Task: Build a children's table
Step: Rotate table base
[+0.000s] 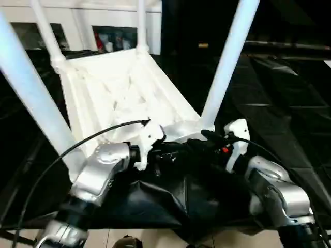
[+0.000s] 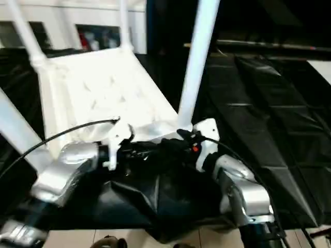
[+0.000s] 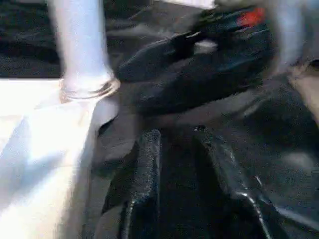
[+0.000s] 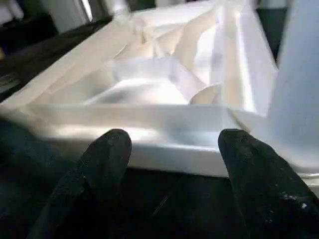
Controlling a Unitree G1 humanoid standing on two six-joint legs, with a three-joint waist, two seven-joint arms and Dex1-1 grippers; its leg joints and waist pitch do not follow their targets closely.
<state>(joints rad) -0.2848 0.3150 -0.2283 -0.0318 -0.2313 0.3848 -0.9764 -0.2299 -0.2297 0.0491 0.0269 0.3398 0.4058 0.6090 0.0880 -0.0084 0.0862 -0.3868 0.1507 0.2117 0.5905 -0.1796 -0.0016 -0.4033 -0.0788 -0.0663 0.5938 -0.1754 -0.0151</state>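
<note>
— Silver forearms come up from the lower edge, the left arm [image 1: 98, 173] and the right arm [image 1: 282, 194], bending in toward each other. What do they carry?

— Each ends in two black fingers. The left gripper [image 3: 182, 164] has a narrow gap between its fingers and nothing in it; it hangs over the black-draped work surface [image 1: 295, 129], just beside the near corner of the children's table [image 1: 124, 93].

— And the other?

— The right gripper [image 4: 174, 149] stands wide apart, fingertips [image 4: 107, 149] just short of the near rim of the white top, empty as well. In the head views the two grippers nearly meet in front of that rim.

— How does the table lie?

— Upside down on the black cloth, ribbed underside facing up. Four white legs stand in the corner sockets and rise past the upper edge: one thick in the near left [image 1: 36, 103], one at the near right corner [image 1: 227, 59], two at the far corners [image 1: 49, 33].

— Is the nearest leg seated?

— The left wrist view shows its foot [image 3: 82, 55] sitting in the round socket, with the right gripper's black fingers just beyond.
</note>
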